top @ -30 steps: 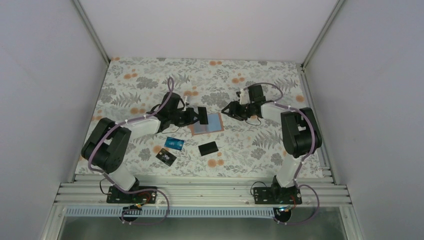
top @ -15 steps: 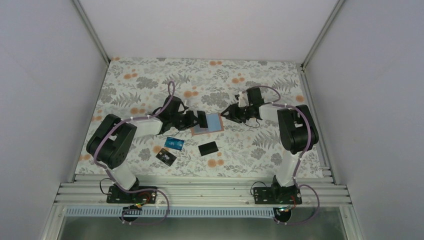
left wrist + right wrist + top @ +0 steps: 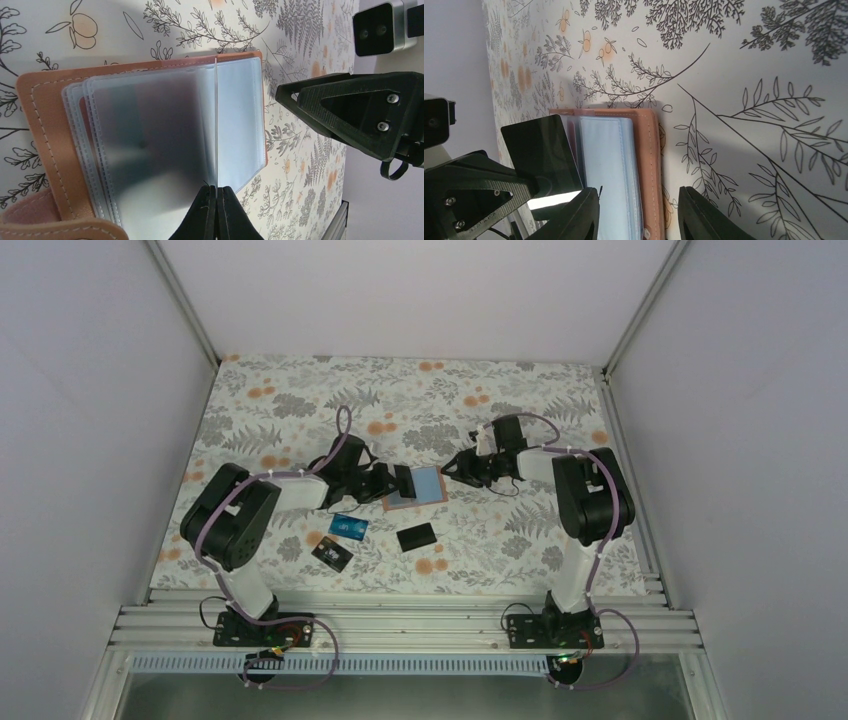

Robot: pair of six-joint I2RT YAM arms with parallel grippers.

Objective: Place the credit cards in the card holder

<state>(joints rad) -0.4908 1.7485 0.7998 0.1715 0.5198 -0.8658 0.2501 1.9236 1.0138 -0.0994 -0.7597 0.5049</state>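
Observation:
The card holder (image 3: 424, 484) lies open mid-table, tan leather (image 3: 42, 125) with clear sleeves (image 3: 606, 160). My left gripper (image 3: 396, 480) is shut on a black credit card (image 3: 541, 150), held upright on edge over the sleeves; the left wrist view shows it as a thin line (image 3: 216, 120) above the gripper (image 3: 216, 192). My right gripper (image 3: 452, 465) is open, and the right gripper (image 3: 639, 212) straddles the holder's right leather edge (image 3: 651, 165) without touching it. A blue card (image 3: 348, 527), a plain black card (image 3: 417, 536) and a black card with marks (image 3: 331, 554) lie flat nearer the arm bases.
A floral cloth (image 3: 290, 410) covers the table inside white walls. An aluminium rail (image 3: 400, 625) at the near edge carries both arm bases. My right gripper's fingers (image 3: 350, 115) stand close beside the holder, opposite my left gripper.
My left arm's elbow has swung right while the black card stays over the holder. The right jaws have narrowed a little and edged toward the holder.

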